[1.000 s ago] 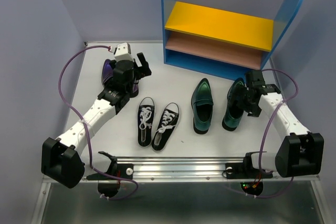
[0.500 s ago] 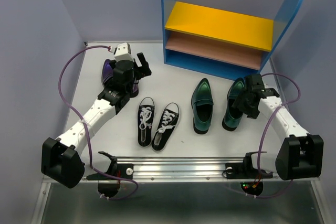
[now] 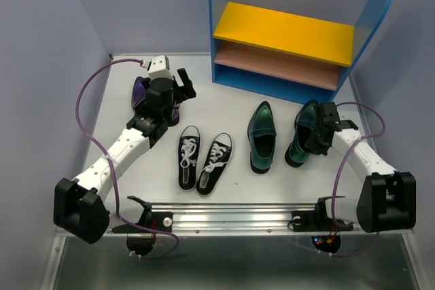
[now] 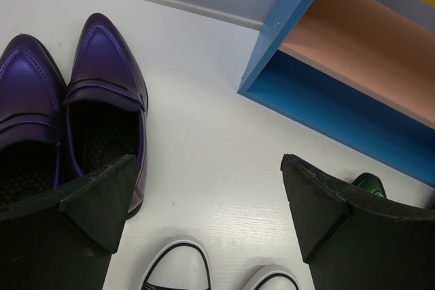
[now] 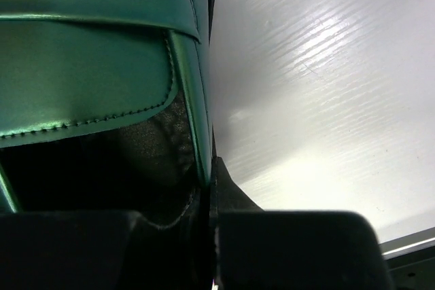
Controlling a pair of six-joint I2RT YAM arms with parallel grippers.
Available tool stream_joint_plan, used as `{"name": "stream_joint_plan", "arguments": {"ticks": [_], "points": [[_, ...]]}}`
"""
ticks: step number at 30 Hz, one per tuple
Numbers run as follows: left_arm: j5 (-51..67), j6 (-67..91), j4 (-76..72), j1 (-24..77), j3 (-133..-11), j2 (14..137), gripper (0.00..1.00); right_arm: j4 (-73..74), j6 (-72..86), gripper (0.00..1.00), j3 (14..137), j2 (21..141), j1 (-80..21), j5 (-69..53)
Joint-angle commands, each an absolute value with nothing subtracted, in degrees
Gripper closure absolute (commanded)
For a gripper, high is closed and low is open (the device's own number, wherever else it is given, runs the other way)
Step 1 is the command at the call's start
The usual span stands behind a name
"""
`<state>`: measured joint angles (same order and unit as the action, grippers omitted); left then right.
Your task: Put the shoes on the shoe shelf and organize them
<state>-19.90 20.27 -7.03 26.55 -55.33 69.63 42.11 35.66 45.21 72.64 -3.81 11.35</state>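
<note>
The shelf (image 3: pixel 285 32) stands at the back of the tabletop (image 3: pixel 224 103), right of centre. Before it lie the left loafer (image 3: pixel 262 137) and right loafer (image 3: pixel 302 137), side by side, toes toward it. The sneakers (image 3: pixel 190 157) lie left of them, nearer the front. The small shoes (image 4: pixel 102 113) sit at the back left.

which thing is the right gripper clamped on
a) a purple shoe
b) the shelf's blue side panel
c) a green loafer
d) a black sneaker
c: in the right wrist view the right gripper is shut on the side wall of the green loafer, with one finger inside the shoe and one outside.
</note>
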Motion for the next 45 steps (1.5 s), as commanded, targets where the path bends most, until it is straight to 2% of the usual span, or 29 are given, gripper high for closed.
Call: {"name": "stream_joint_plan", "arguments": {"ticks": [1,16,27,35,45], "points": [[-20.04,20.39,-8.53,26.72,-57.48,69.52,0.01,39.63,33.94,0.99,48.16,67.51,-4.04,11.78],[-20.57,20.39,-8.0,26.72,-58.8,70.84,0.01,56.68,25.49,0.99,66.43,61.7,-4.04,2.47],[-20.39,20.48,-7.73,26.72,-59.5,71.98,0.01,63.98,23.38,0.99,76.8,59.94,-4.04,-1.93],[-20.04,20.48,-7.73,26.72,-59.76,72.33,0.01,66.71,23.03,0.99,89.28,63.97,-4.04,-2.81],[-20.04,20.39,-7.73,26.72,-59.59,72.6,0.01,62.32,23.65,0.99,97.19,70.92,-4.04,-0.27]]}}
